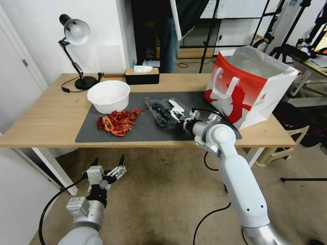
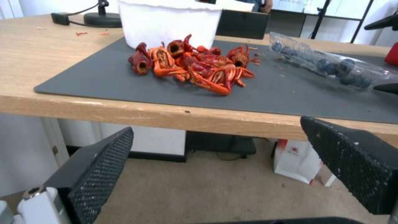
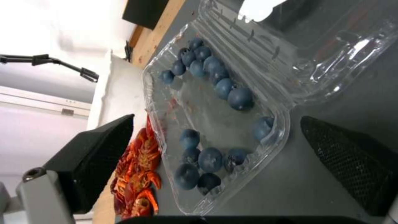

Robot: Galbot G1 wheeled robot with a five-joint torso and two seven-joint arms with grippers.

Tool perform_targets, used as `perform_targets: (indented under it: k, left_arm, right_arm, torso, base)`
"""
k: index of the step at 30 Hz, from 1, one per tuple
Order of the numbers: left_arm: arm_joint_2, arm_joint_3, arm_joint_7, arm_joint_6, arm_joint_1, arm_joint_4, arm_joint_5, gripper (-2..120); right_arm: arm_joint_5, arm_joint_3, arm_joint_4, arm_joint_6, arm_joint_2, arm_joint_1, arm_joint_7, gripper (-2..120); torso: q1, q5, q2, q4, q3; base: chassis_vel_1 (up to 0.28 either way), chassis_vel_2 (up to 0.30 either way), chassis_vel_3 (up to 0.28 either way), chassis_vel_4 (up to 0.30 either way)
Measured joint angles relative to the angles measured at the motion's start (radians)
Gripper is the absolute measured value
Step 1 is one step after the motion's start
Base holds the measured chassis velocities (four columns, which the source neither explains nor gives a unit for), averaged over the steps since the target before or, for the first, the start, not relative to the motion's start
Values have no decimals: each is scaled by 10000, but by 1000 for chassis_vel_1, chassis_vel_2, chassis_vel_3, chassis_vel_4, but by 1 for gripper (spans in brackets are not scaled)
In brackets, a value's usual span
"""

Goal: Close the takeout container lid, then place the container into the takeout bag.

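Fingers (image 3: 348,161) of the right gripper (image 1: 177,115) stand apart, clamped on nothing — the black mesh pads sit on either side of the takeout container's (image 1: 160,112) near end, just above the dark mat (image 1: 143,131). That container lies open on the mat, its tray holding blueberries (image 3: 213,77) in 2 loose clusters, while the lid (image 1: 177,104) lies folded back flat on the side toward the takeout bag (image 1: 250,86), its white label patch facing up. Whether a pad touches the plastic I cannot tell.

On the robot's right end of the wooden surface (image 1: 44,119), the takeout bag stands upright with its mouth open, its near corner resting on the mat's edge, apart from the container.

On the robot's left side of the container sits a heap of red crayfish shells (image 1: 117,121) on the mat, and just behind them a large white bowl (image 1: 109,96). A black desk lamp (image 1: 76,51) and a tissue box (image 1: 142,75) stand toward the back.

Below the surface's front edge hangs the left gripper (image 1: 108,166) — fingers (image 2: 99,174) wide apart, holding nothing, well clear of everything.
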Motion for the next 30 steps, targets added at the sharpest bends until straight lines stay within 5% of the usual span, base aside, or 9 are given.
perform_targets:
  k: [30]
  left_arm:
    - [5,36,-29,-233,-28,147,-71,100]
  right_arm:
    - [-760,-243,-1092,-111,384,538,-940,100]
  torso:
    - [-3,0,2,-1,-1]
  base:
    - [0,0,0,0]
